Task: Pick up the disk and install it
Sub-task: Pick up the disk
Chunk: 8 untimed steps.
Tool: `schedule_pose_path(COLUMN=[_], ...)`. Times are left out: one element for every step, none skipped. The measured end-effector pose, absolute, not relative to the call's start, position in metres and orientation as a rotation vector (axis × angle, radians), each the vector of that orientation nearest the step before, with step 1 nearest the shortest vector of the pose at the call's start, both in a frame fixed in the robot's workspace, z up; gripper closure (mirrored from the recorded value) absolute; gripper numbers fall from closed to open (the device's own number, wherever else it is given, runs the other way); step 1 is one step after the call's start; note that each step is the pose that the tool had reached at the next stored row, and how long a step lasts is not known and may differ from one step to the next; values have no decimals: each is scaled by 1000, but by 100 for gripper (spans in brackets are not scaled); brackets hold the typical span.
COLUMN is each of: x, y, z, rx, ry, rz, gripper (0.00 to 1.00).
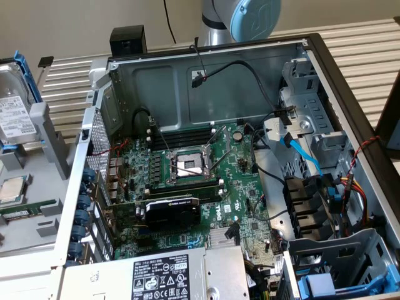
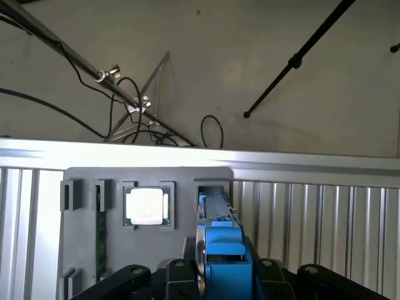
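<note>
The disk [image 1: 11, 109], a silver drive with a white label in a blue carrier frame, stands in a grey holder [image 1: 53, 140] at the exterior view's far left, outside the computer case. In the wrist view the disk [image 2: 220, 240] is seen edge-on and very close, its blue frame rising out of the holder's slot. My gripper [image 2: 222, 278] straddles it: the black finger links [image 2: 131, 275] are closed on either side of the blue frame, clamped on it. The drive cage [image 1: 350, 262] with blue rails sits in the case at the exterior view's lower right.
The small square CPU chip [image 2: 147, 205] lies in the holder beside the disk, also seen as a CPU chip [image 1: 12, 187]. The open case holds the motherboard [image 1: 187, 181], loose cables [image 1: 300, 150] and the grey power-supply box [image 1: 162, 275]. The arm's joint [image 1: 250, 15] is behind the case.
</note>
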<state>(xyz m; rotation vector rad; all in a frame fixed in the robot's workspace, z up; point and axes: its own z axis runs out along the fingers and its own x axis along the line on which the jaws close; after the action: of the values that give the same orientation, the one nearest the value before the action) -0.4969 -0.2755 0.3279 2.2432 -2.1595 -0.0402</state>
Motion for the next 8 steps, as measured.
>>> schedule_pose_path(x=[-497, -497, -497, -497, -497, -497, -497, -497], y=[-275, -275, -275, -275, -275, -275, -275, -275], z=[332, 335, 340, 345, 349, 354, 358, 363], rx=[2244, 2244, 2244, 2244, 2244, 2245, 2245, 2245], ry=[-2160, -2160, -2160, -2160, -2160, -2161, -2160, -2161], rz=[-39, -39, -38, -38, -38, -37, -37, -37], gripper=[63, 63, 63, 63, 63, 63, 63, 63])
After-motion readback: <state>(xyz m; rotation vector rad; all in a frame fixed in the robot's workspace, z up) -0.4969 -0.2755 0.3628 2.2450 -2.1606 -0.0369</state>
